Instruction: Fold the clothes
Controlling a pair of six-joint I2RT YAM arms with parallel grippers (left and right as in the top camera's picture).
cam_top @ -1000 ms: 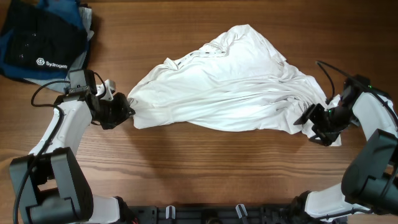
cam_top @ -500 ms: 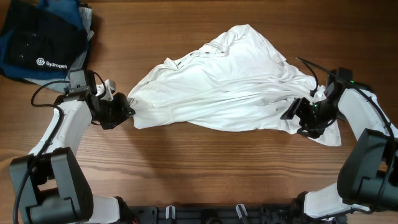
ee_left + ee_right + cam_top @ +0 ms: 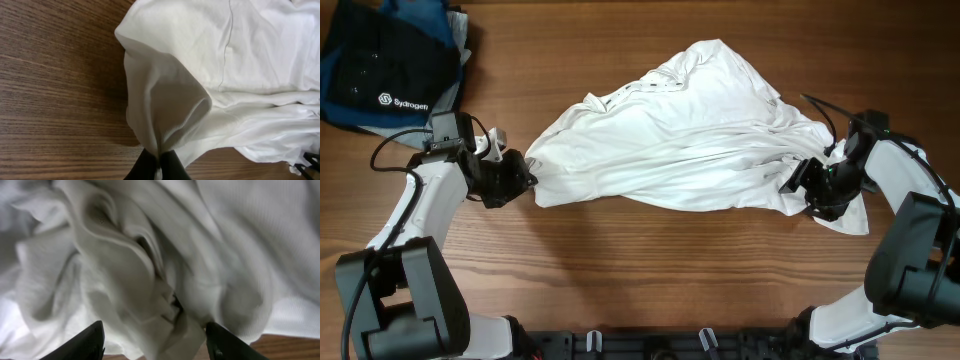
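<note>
The white garment [image 3: 680, 135] lies crumpled and spread across the middle of the wooden table. My left gripper [image 3: 525, 178] is shut on its left corner; in the left wrist view the cloth [image 3: 200, 75] is pinched between the fingers [image 3: 159, 167]. My right gripper [image 3: 800, 190] is open over the garment's right end, its fingers on either side of bunched white folds [image 3: 150, 280] in the right wrist view [image 3: 155, 340]. No striped part shows.
A dark blue-black folded stack with a white "Sydrogen" logo [image 3: 385, 65] lies at the back left corner. Bare wooden table [image 3: 650, 280] lies in front of the garment.
My right gripper has moved left from the garment's right edge onto the cloth and sits over the bunched folds. The left arm has not moved.
</note>
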